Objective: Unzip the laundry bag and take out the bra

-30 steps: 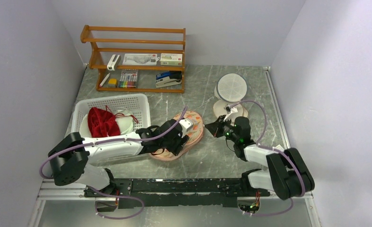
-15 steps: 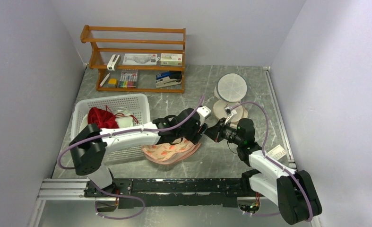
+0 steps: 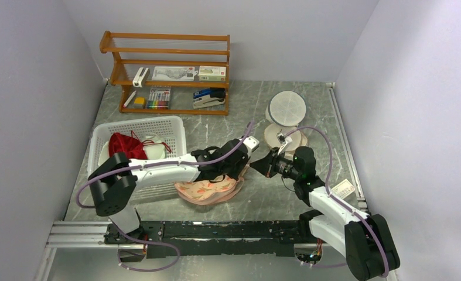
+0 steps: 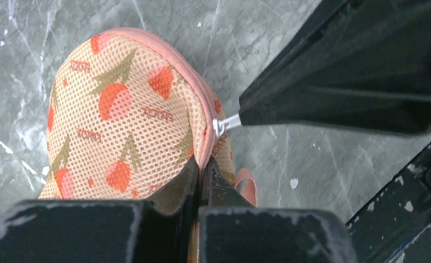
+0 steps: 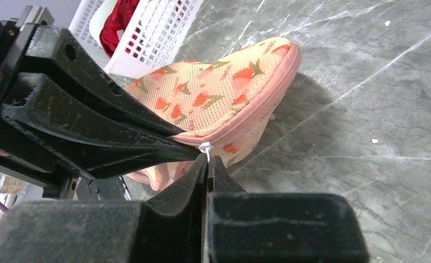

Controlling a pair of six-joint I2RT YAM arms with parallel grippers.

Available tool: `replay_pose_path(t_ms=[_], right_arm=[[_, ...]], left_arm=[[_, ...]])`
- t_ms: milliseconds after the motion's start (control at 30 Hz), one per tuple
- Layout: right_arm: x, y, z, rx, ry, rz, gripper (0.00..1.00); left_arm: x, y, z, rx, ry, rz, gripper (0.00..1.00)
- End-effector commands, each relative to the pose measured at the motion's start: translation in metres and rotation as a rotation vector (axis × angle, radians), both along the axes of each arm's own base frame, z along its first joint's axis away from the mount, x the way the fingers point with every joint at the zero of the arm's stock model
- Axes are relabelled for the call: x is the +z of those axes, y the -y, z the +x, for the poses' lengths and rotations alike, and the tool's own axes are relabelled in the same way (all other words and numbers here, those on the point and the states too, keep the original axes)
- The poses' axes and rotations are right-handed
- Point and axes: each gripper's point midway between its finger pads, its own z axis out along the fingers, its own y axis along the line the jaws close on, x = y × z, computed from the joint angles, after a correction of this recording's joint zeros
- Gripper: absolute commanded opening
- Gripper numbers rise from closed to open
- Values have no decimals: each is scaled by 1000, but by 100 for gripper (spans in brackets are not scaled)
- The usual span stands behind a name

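unzip stage: laundry bag (image 4: 120,115) clamped by left gripper (image 4: 201,174), zipper pull (image 5: 205,147) pinched by right gripper (image 5: 207,164); next, pull to be drawn away, bag kept taut.

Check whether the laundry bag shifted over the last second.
Yes. In the top view the laundry bag has shifted down-frame and slightly left, closer to the white basket's near corner.

laundry bag (image 4: 120,126): small brown printed words repeat between the strawberry motifs; they are roughly upright in the left wrist view and the letters are only partly legible.
boxes (image 3: 212,73) on wooden rack (image 3: 113,64): printing is too small to read.
card (image 3: 343,188) on counter (image 3: 245,105): markings are too small to read.
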Motion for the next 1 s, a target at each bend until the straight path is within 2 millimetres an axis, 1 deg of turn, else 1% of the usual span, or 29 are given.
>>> replay_pose_path(t_ms=[0, 167, 300, 400, 500, 600, 700, 800, 967], right_arm=[[7, 1, 10, -21, 39, -11, 0], [0, 3, 25, -47, 57, -43, 0], [-5, -1, 41, -39, 69, -57, 0], [-13, -6, 54, -30, 50, -56, 0], [-18, -13, 62, -10, 33, -28, 0], [-23, -21, 66, 5, 16, 10, 0], [-29, -30, 65, 18, 9, 23, 0], [-33, -38, 60, 33, 6, 29, 0], [-38, -35, 54, 25, -1, 15, 0]], left_arm=[[14, -21, -7, -2, 35, -3, 7], [39, -37, -20, -73, 81, -50, 7], [59, -39, -31, -149, 110, -108, 7], [76, -42, -33, -149, 133, -141, 7], [94, -41, -36, -164, 151, -198, 7], [107, -39, -38, -171, 176, -255, 7], [112, -37, -36, -161, 188, -282, 7], [113, -33, -34, -152, 183, -291, 7], [108, -31, -29, -115, 177, -289, 7]])
